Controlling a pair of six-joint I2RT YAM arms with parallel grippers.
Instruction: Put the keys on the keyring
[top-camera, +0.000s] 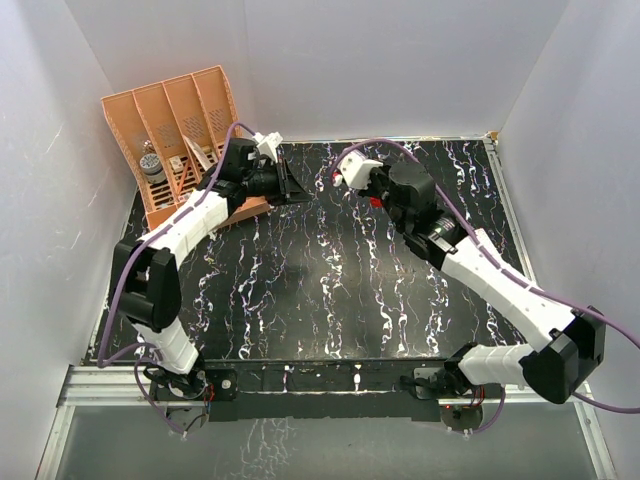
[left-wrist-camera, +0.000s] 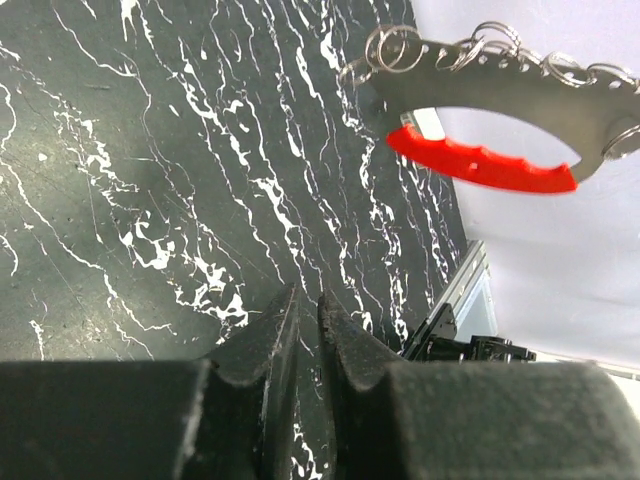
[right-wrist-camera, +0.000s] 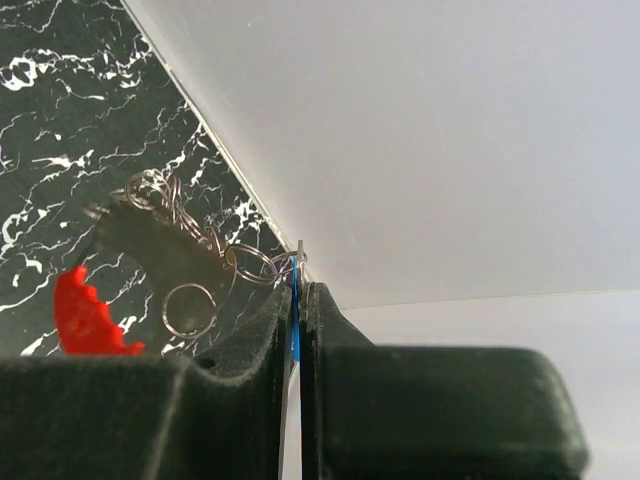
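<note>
My right gripper is shut on the key, whose blue head shows as a thin strip between the fingers. Its silver tip pokes out at a small wire ring linked to the keyring, just left of the gripper. The keyring's red side faces down. In the left wrist view the keyring hangs in the air at the upper right, with several small rings along its silver side. My left gripper is shut and empty, well short of it. From above, my left gripper faces my right gripper at the back.
An orange slotted rack holding a few items stands at the back left, just behind my left arm. White walls close in the black marbled table on three sides. A metal rail runs along the table's edge.
</note>
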